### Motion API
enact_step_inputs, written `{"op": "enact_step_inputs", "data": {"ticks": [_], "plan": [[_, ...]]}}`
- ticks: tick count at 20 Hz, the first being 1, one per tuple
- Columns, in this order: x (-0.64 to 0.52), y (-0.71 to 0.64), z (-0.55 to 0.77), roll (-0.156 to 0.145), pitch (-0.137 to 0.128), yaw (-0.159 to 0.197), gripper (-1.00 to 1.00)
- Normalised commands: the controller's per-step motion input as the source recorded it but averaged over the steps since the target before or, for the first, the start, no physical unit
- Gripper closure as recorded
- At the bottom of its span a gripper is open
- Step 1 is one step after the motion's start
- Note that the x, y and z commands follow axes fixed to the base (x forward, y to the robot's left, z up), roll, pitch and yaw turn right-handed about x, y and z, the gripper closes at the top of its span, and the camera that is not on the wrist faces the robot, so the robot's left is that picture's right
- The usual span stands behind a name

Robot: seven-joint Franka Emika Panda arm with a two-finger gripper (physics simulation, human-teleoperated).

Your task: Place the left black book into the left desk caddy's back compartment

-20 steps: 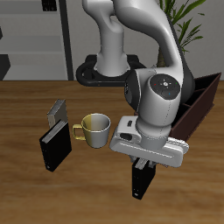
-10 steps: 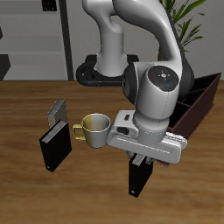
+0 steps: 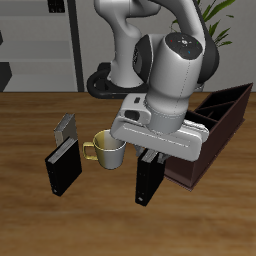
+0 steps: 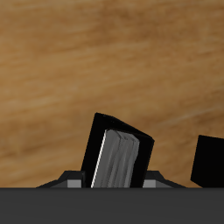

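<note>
Gripper (image 3: 152, 152) clamps the top of a black book (image 3: 147, 181) — book upright, hanging just beside the desk caddy (image 3: 222, 122). Wooden table (image 3: 30, 215) beneath; mug (image 3: 107, 148) and another black book (image 3: 62, 166) stand nearby.

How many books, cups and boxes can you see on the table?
Black books: 2, one under the gripper, one beside the mug
Grey books: 1
Mugs: 1
Caddy boxes: 1
Total: 5
</note>
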Motion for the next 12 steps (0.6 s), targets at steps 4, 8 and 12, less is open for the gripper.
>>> {"op": "enact_step_inputs", "data": {"ticks": [4, 8, 12], "plan": [[-0.36, -0.29, 0.74, -0.035, -0.101, 0.022, 1.00], [-0.36, -0.24, 0.69, -0.042, -0.077, 0.034, 1.00], [-0.39, -0.16, 0.72, -0.017, -0.094, 0.013, 1.00]]}}
